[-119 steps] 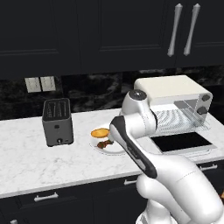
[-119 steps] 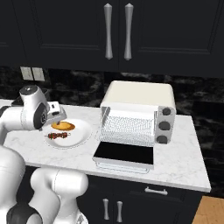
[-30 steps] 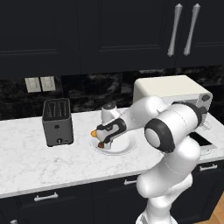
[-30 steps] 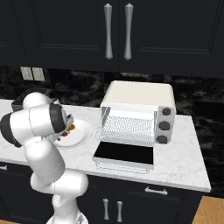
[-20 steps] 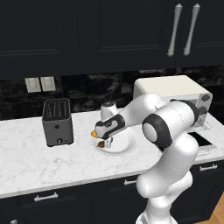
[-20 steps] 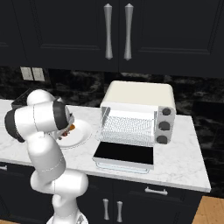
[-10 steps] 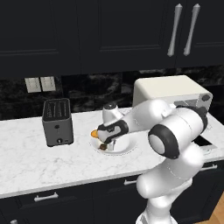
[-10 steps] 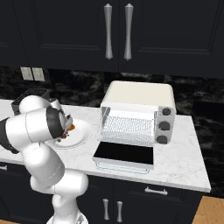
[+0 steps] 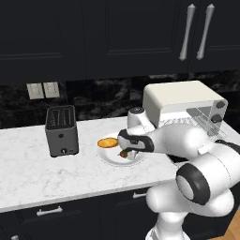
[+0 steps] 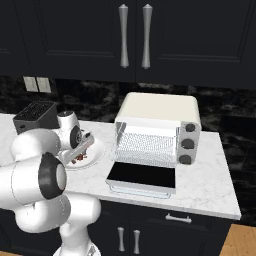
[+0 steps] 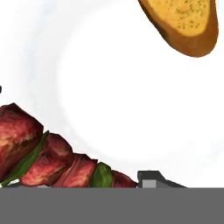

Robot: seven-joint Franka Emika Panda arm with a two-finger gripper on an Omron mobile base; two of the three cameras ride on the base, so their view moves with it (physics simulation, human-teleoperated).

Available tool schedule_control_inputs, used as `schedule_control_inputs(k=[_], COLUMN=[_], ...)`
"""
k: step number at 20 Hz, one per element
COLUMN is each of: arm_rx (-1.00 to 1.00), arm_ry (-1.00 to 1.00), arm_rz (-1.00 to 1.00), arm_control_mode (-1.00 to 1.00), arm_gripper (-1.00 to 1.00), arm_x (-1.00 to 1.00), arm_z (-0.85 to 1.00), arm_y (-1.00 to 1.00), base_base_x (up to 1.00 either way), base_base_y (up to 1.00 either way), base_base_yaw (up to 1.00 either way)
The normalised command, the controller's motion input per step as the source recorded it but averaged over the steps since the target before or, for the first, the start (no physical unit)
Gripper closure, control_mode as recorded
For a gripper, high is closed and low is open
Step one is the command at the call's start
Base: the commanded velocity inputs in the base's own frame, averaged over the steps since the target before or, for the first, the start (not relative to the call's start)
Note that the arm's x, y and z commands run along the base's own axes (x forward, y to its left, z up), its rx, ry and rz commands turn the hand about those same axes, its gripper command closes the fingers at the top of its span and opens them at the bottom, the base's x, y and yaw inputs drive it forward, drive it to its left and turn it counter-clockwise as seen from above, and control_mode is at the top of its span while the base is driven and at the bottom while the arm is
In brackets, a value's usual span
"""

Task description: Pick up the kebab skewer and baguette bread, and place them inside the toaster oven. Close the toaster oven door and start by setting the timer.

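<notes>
A white marble worktop (image 9: pixel 28 173) over dark cabinets carries a dark toaster (image 9: pixel 61 130) at the left, a white plate (image 9: pixel 108 156) near the middle, and the cream toaster oven (image 10: pixel 159 129) at the right, its door (image 10: pixel 142 177) lying open.

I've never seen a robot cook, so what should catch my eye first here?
The big white arm bends low over a white plate on the marble counter, its fingers right at a skewer of red meat. A golden piece of bread lies on the same plate. To the right, a cream toaster oven stands with its glass door dropped open.
</notes>
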Motion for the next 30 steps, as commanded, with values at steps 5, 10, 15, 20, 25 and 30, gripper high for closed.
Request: schedule_control_inputs(k=[5, 10, 15, 20, 25, 30], arm_rx=[0.12, 0.06, 0.0, 0.03, 0.08, 0.14], arm_ry=[0.01, 0.0, -0.01, -0.06, -0.02, -0.08], arm_rz=[-0.45, -0.34, -0.09, -0.16, -0.53, -0.55], arm_control_mode=[-1.0, -1.0, -1.0, -1.0, -1.0, -1.0], arm_gripper=[1.0, 1.0, 1.0, 1.0, 1.0, 1.0], arm_x=[-0.73, -0.31, -0.2, -0.4, -0.08, 0.0], arm_z=[0.41, 0.29, 0.0, 0.05, 0.31, 0.38], arm_y=[-0.22, -0.1, -0.39, -0.61, -0.56, -0.47], base_base_x=[0.0, 0.0, 0.0, 0.0, 0.0, 0.0], base_base_y=[0.0, 0.0, 0.0, 0.0, 0.0, 0.0], base_base_yaw=[0.0, 0.0, 0.0, 0.0, 0.0, 0.0])
